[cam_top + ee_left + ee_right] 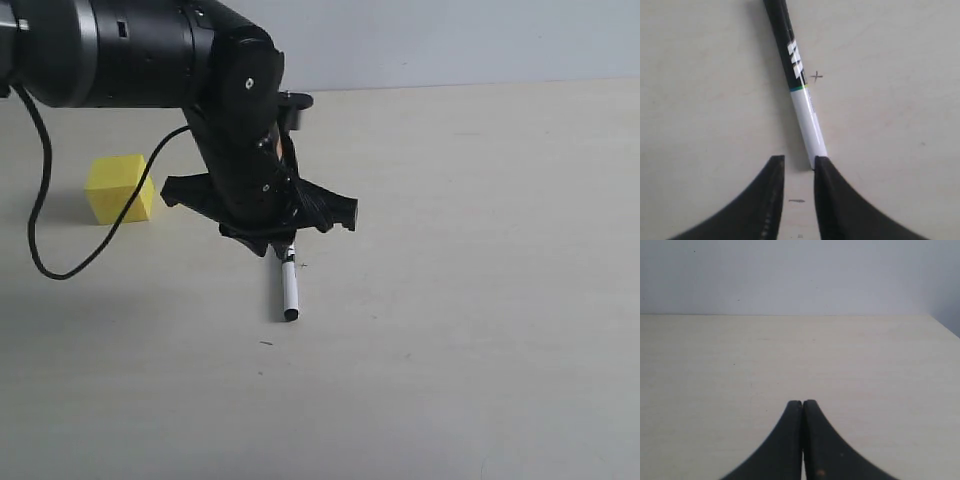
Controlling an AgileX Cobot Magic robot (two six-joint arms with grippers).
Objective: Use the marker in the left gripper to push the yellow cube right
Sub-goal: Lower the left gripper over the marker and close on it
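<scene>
You're at a robotics lab bench (a test rig, by the look of it). A bare, pale worktop [480, 300] fills the frame and meets a plain grey-white wall [450, 40] along the top. A heavy black robot arm [150, 50] enters from the upper left, trailing a loose black cable [62, 276], and carries the two-fingered left tool [799, 164]. A small pen cross [816, 76] is marked on the worktop.

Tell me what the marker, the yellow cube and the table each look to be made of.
Marker: probably plastic with a glossy finish; a light streak runs along its white barrel.
Yellow cube: matte, no shine, crisp edges. It could be foam, painted wood or plastic; the look leaves it open.
Table: pale and matte, with faint grain-like streaks in the right wrist view; perhaps wood laminate.
</scene>
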